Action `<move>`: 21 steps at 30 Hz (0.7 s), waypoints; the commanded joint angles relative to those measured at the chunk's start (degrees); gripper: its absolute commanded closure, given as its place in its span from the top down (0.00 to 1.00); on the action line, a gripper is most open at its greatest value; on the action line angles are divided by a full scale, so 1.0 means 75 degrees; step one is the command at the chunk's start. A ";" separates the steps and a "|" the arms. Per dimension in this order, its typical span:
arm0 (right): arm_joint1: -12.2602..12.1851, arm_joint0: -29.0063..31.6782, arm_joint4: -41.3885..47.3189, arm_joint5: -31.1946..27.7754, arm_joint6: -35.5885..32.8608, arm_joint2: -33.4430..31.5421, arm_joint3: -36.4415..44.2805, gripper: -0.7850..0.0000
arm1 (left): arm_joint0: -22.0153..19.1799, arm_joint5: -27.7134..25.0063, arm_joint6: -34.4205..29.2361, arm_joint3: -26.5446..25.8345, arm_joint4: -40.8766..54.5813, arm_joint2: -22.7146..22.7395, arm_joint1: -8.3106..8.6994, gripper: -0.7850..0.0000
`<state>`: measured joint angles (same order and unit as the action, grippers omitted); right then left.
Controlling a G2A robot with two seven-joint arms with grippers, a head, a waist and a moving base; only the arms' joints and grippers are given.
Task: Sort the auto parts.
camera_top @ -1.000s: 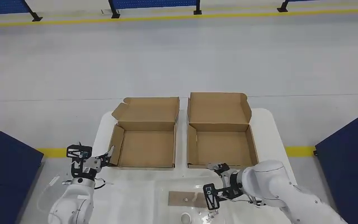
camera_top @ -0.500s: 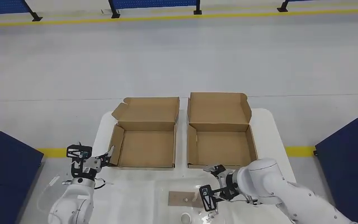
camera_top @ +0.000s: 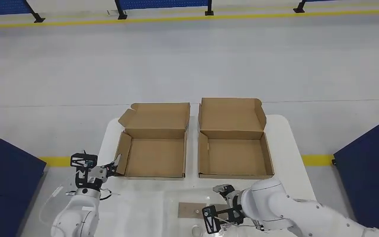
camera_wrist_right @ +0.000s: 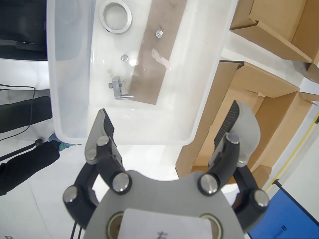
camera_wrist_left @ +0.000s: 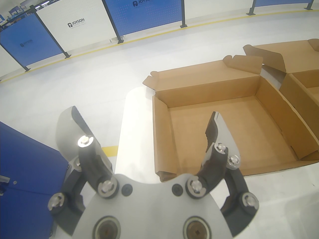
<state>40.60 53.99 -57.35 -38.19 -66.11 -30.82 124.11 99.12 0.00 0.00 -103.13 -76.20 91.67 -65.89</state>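
Right gripper (camera_wrist_right: 167, 118), jaws spread and empty, has swung toward the clear bin (camera_wrist_right: 72, 88) holding a metal ring (camera_wrist_right: 115, 16) and bracket (camera_wrist_right: 119, 91) (picking seems next). Left gripper (camera_wrist_left: 147, 125), jaws spread, hovers beside a cardboard box (camera_wrist_left: 214, 88).

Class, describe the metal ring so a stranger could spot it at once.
Find the translucent plastic tub near two open cardboard boxes. Beside its brown cardboard strip lies a silver metal ring. It is the only hollow circle, far wider than the small bolts.

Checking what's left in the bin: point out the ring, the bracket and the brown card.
ring (camera_wrist_right: 115, 30), right wrist view, on its rim.
bracket (camera_wrist_right: 116, 88), right wrist view, on its block.
card (camera_wrist_right: 148, 80), right wrist view, on bare surface.
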 commanded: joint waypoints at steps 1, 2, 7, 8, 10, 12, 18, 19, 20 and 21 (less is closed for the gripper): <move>-0.0032 -0.0412 0.0435 0.0325 -0.0325 0.0359 0.0009 1.00 | 0.0000 0.0000 0.0000 0.0000 0.0000 0.0000 0.0000 1.00; -0.0046 -0.0697 0.0731 0.0587 -0.0586 0.0616 0.0016 1.00 | 0.0000 0.0000 0.0000 0.0000 0.0000 0.0000 0.0000 1.00; -0.0005 -0.1678 0.1713 0.1268 -0.1267 0.1497 -0.0047 1.00 | 0.0000 0.0000 0.0000 0.0000 0.0000 0.0000 0.0000 1.00; 0.0018 -0.1845 0.1865 0.1330 -0.1329 0.1651 -0.0096 1.00 | 0.0000 0.0000 0.0000 0.0000 0.0000 0.0000 0.0000 1.00; 0.0051 -0.2057 0.2006 0.1391 -0.1390 0.1844 -0.0147 1.00 | 0.0000 0.0000 0.0000 0.0000 0.0000 0.0000 0.0000 1.00; 0.0051 -0.2057 0.2006 0.1391 -0.1390 0.1844 -0.0147 1.00 | 0.0000 0.0000 0.0000 0.0000 0.0000 0.0000 0.0000 1.00; 0.0051 -0.2057 0.2006 0.1391 -0.1390 0.1844 -0.0147 1.00 | 0.0000 0.0000 0.0000 0.0000 0.0000 0.0000 0.0000 1.00; 0.0051 -0.2057 0.2006 0.1391 -0.1390 0.1844 -0.0147 1.00 | 0.0000 0.0000 0.0000 0.0000 0.0000 0.0000 0.0000 1.00; 0.0051 -0.2057 0.2006 0.1391 -0.1390 0.1844 -0.0147 1.00 | 0.0000 0.0000 0.0000 0.0000 0.0000 0.0000 0.0000 1.00; 0.0058 -0.2013 0.1974 0.1407 -0.1288 0.1854 -0.0163 1.00 | 0.0000 0.0000 0.0000 0.0000 0.0000 0.0000 0.0000 1.00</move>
<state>41.00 38.65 -42.36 -27.74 -76.41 -16.96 122.97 99.12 0.00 0.00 -103.13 -76.20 91.67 -65.89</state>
